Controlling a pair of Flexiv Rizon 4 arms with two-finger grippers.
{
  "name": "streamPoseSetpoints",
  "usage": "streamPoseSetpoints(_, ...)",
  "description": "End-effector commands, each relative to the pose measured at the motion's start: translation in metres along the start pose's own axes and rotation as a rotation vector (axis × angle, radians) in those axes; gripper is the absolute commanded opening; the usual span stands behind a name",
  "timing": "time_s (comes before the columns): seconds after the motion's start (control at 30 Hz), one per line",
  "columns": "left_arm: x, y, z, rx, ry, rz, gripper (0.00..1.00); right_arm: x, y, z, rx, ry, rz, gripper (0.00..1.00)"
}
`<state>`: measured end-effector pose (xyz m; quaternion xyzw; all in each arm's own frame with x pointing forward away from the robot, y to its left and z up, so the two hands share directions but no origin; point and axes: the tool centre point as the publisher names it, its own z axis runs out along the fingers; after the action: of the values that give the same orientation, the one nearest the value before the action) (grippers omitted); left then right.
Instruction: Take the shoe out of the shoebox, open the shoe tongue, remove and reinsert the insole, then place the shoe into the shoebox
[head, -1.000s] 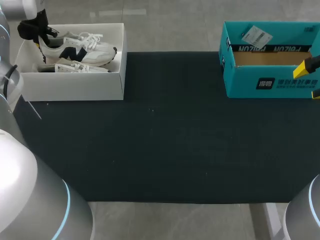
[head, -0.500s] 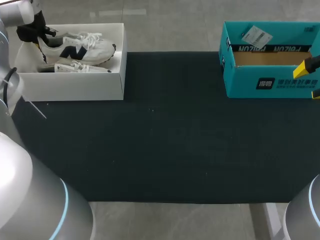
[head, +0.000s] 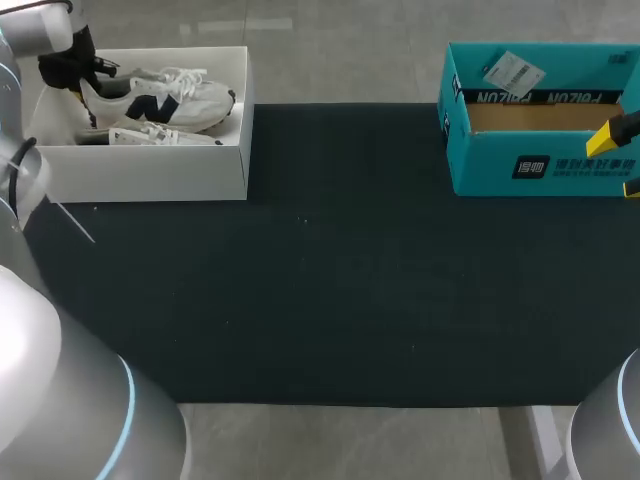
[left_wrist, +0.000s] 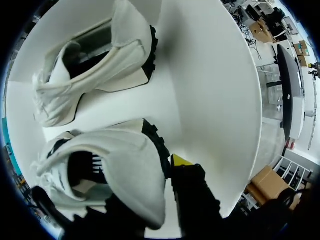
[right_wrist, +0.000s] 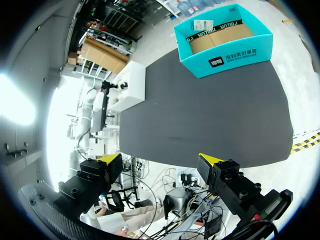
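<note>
A white shoebox (head: 150, 172) stands at the table's far left with two white sneakers in it. My left gripper (head: 80, 82) is shut on the heel of the upper sneaker (head: 160, 100), which has a dark side logo and hangs slightly raised. In the left wrist view that sneaker (left_wrist: 120, 165) has its heel wall between my left gripper (left_wrist: 155, 190) fingers, one yellow-tipped finger (left_wrist: 182, 161) outside it. The second sneaker (head: 150, 136) (left_wrist: 95, 65) lies on the box floor. My right gripper (head: 622, 160) (right_wrist: 160, 160) stands open and empty at the table's right edge.
A teal cardboard box (head: 540, 165) (right_wrist: 225, 40) sits open at the far right, a paper tag on its back flap. A black mat (head: 330, 280) covers the table between the two boxes. The white shoebox (right_wrist: 132, 85) also shows far off in the right wrist view.
My left gripper has shifted slightly with the sneaker. The right arm has not moved.
</note>
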<state>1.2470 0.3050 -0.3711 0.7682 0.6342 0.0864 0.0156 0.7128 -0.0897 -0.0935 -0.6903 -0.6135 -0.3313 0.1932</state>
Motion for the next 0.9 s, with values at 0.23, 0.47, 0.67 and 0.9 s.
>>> streamPoseSetpoints(0.23,-0.001,0.013,0.021,0.154,-0.04,0.054,0.09,0.0,0.002,0.001,0.004,-0.001,0.001,1.0)
streamPoseSetpoints(0.47,0.0,0.008,0.001,0.169,-0.044,0.056,1.0,0.0,0.002,0.001,0.004,-0.001,0.001,1.0)
streamPoseSetpoints(0.67,-0.004,0.003,-0.027,0.152,-0.069,0.047,1.0,0.0,0.002,0.001,0.004,-0.001,0.001,1.0)
streamPoseSetpoints(0.9,-0.008,-0.008,-0.057,0.129,-0.11,0.052,1.0,0.0,0.002,0.001,0.004,-0.001,0.001,1.0)
